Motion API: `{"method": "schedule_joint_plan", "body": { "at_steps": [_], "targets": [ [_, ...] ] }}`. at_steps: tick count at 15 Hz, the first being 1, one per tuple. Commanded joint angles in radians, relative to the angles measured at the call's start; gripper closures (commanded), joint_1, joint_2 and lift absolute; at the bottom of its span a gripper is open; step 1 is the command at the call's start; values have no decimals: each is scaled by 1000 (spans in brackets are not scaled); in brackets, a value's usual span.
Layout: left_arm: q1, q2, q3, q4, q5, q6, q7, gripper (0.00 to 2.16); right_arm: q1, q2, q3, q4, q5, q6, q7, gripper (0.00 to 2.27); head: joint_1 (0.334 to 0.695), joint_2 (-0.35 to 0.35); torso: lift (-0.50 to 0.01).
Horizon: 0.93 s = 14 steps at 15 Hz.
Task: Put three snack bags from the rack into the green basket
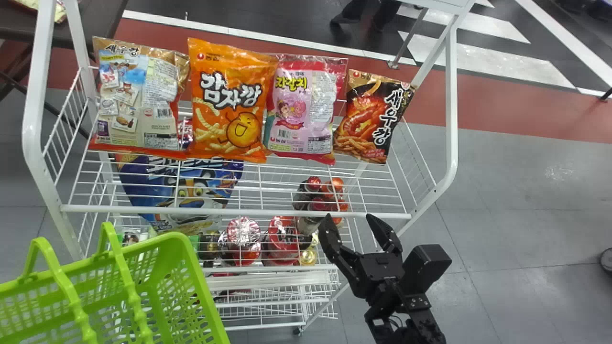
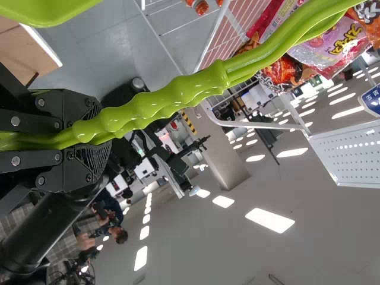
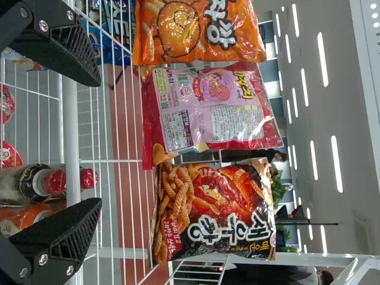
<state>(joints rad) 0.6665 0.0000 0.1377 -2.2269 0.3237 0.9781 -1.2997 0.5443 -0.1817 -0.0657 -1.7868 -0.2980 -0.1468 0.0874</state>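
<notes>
Four snack bags stand in a row in the rack's upper wire shelf: a beige-backed bag [image 1: 138,98], an orange bag [image 1: 229,102], a pink bag [image 1: 303,107] and a black-orange bag [image 1: 370,117]. My right gripper [image 1: 351,220] stands open at the shelf's front rail, in front of the bags. In the right wrist view my right gripper [image 3: 98,142] has a gap between its fingers, facing the pink bag [image 3: 208,113] and the black-orange bag [image 3: 214,211]. The green basket [image 1: 167,286] is at the lower left; my left gripper [image 2: 71,139] is shut on its handle [image 2: 196,86].
The white rack's front rail [image 1: 229,210] crosses before the bags, and its right side post [image 1: 452,105] rises beside the black-orange bag. Lower shelves carry a blue bag [image 1: 186,191], bottles [image 1: 320,191] and red-lidded cups [image 1: 244,234].
</notes>
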Motion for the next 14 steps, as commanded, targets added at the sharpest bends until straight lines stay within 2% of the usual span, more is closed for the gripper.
{"method": "schedule_joint_plan", "body": {
  "at_steps": [1, 14],
  "targets": [
    [-1, -3, -1, 3, 0, 0, 0, 2148, 0, -2, 0, 1, -1, 5, 0, 124, 695, -350, 0],
    [-8, -3, -3, 18, -5, 9, 11, 2148, -32, -7, 33, 32, -7, -4, 0, 120, 695, -350, 0]
  ]
}}
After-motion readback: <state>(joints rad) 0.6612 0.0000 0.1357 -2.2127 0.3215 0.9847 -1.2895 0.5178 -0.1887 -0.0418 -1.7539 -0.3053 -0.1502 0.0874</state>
